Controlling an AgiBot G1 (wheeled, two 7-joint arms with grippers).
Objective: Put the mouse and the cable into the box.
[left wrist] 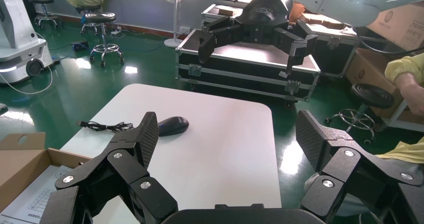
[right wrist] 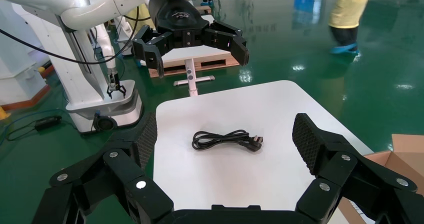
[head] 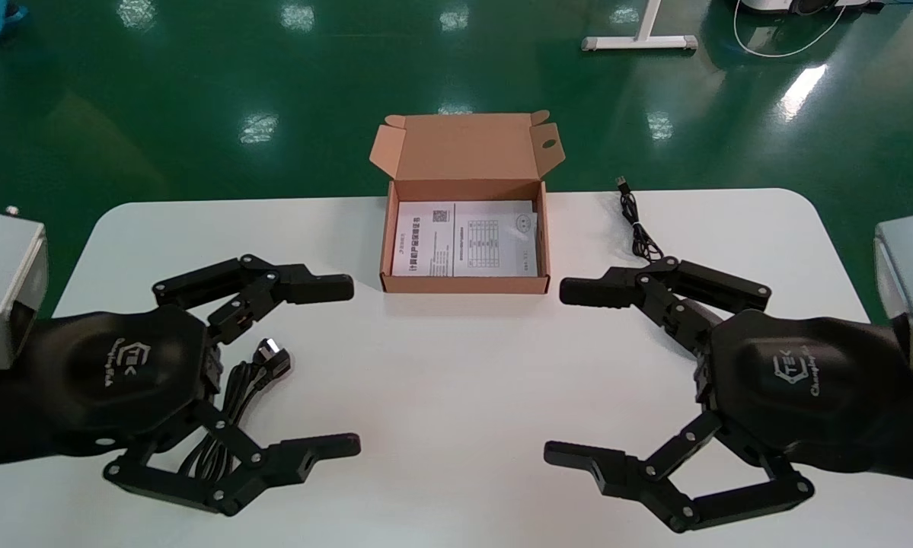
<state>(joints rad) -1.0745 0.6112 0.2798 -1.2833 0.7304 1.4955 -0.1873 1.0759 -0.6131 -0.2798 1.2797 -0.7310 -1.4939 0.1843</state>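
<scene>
Okay, the black rounded plastic mouse sits on the white desk below your right gripper, hidden in the head view. It's light, hard and slick, so pinch across its narrow sides. Its long axis looks near-to-far; I can't tell which end is the front.

The thin black USB cable just beyond is limp. Its bundle runs near-to-far with the plug toward the far edge, so grab mid-bundle. A thicker black power cord lies under the left gripper.

Both grippers are spread wide and empty. The open brown cardboard box stands between them, further back.

- Black mouse lies flat, near a thin, loosely bundled black cable.
- Cardboard box stands open, lid back, printed sheet inside.
</scene>
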